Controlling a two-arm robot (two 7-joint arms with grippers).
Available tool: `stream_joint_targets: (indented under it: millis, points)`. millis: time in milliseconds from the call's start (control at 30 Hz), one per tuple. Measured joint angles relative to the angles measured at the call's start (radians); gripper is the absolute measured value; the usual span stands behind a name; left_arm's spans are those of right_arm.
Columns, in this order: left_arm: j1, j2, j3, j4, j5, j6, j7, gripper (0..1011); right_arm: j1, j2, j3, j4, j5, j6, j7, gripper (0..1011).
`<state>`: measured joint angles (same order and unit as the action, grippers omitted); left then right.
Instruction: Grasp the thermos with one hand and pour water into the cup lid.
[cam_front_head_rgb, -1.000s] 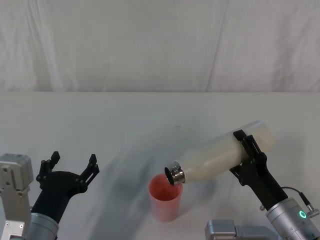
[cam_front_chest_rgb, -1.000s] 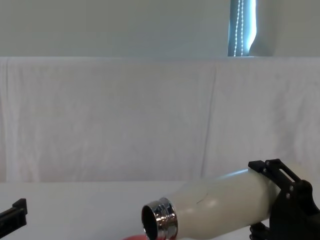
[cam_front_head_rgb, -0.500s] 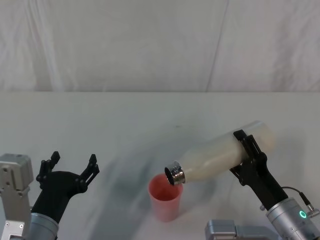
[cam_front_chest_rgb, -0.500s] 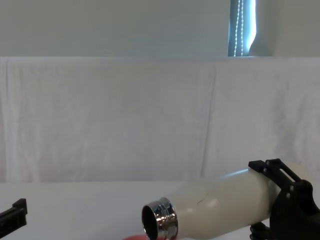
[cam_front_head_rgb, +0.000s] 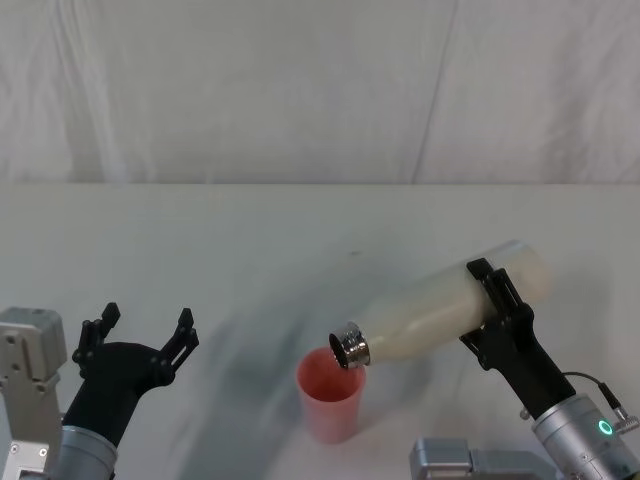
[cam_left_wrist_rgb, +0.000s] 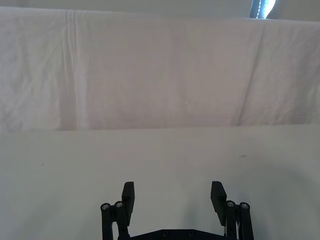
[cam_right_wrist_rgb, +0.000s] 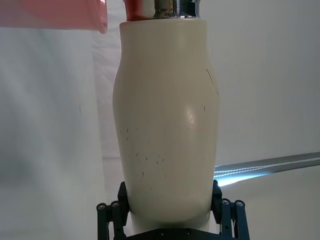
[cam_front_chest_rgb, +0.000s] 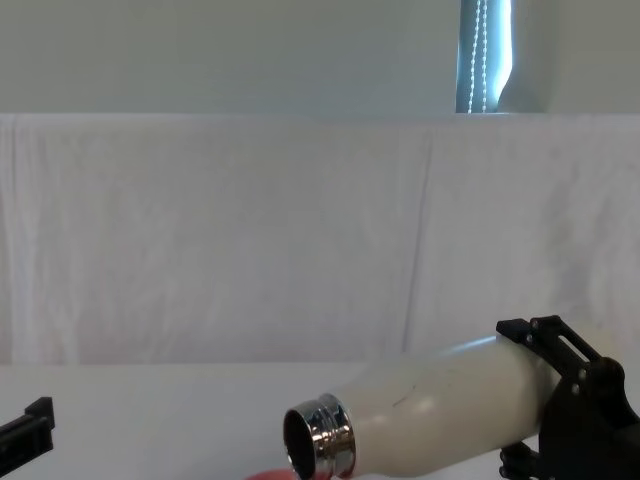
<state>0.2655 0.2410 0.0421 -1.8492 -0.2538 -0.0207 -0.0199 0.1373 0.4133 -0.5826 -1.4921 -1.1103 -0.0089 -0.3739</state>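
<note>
White cloth hangs behind the pale bench (cam_front_head_rgb: 300, 230); the right tool (cam_front_head_rgb: 503, 318) pinches the thermos (cam_front_head_rgb: 440, 312), tipped with its mouth over the cup lid (cam_front_head_rgb: 330, 395) near the middle; pouring looks underway, no water seen; the left tool (cam_front_head_rgb: 140, 335) waits spread, near left.

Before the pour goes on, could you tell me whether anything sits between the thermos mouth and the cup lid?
Nothing visible does. The right gripper holds the thermos tilted, its steel mouth right over the near rim of the pink cup lid, with open air between. The left gripper waits open, off to the left.
</note>
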Motion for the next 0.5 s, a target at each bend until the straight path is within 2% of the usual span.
stream_joint_targets:
  millis: [500]
  points:
    - [0.0,0.0,0.0,0.0,0.0,0.0,0.0,1001,0.001,0.0,0.0,0.0,-0.001,0.001,0.0,960]
